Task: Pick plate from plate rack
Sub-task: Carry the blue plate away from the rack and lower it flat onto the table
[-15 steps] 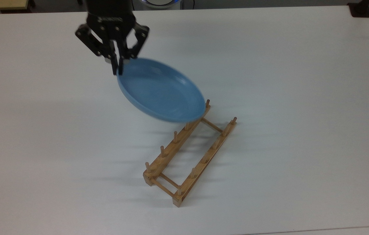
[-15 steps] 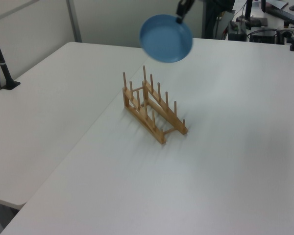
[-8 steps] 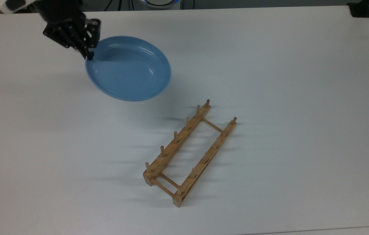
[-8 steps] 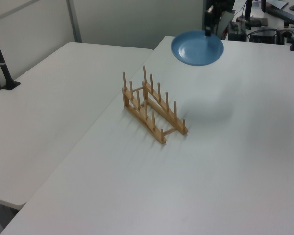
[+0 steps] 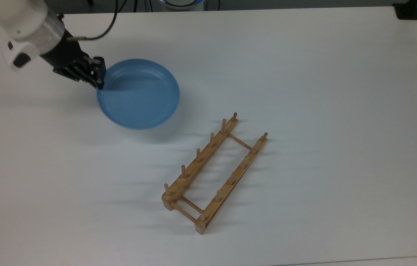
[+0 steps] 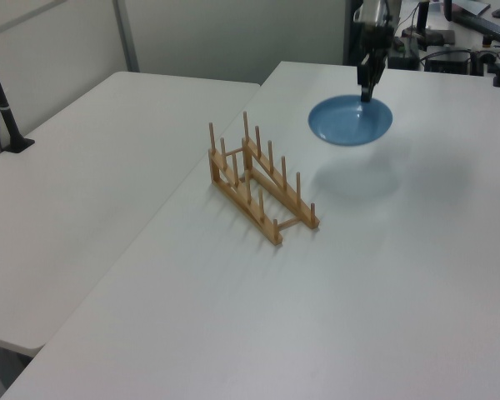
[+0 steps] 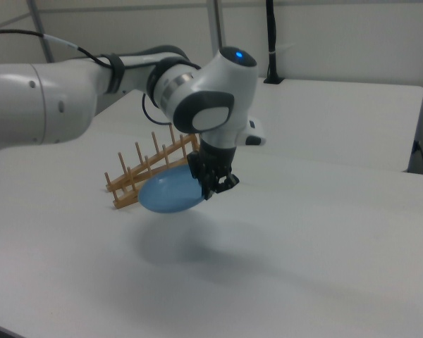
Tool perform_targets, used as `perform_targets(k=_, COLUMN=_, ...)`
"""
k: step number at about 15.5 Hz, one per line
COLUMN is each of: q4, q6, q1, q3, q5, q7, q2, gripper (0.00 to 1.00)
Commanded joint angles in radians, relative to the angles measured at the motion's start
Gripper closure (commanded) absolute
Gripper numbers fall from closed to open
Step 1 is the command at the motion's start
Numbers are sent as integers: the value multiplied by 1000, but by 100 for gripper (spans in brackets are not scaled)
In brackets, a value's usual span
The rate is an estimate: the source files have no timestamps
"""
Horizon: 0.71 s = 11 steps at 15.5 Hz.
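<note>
Top view: my gripper (image 5: 99, 82) pinches the rim of the plate (image 5: 138, 94), now lower and more level than half a second ago, well apart from the plate rack (image 5: 214, 171) on the counter (image 5: 304, 74).

Left view: the plate (image 6: 350, 120) hangs above its shadow, round, shallow, plain light blue.

Right view: it (image 7: 170, 191) hovers before the rack (image 7: 144, 169).
</note>
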Motion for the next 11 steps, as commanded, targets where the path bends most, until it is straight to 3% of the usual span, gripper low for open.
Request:
perform_targets(k=1, q4=-6, q6=14, q1=18, q3=-10, q5=25, q7=-35, q2=50, gripper=100)
perform_targets(k=11, q4=-61, q6=167, q1=43, q3=-8, q5=11, q7=-153, q2=141, gripper=100)
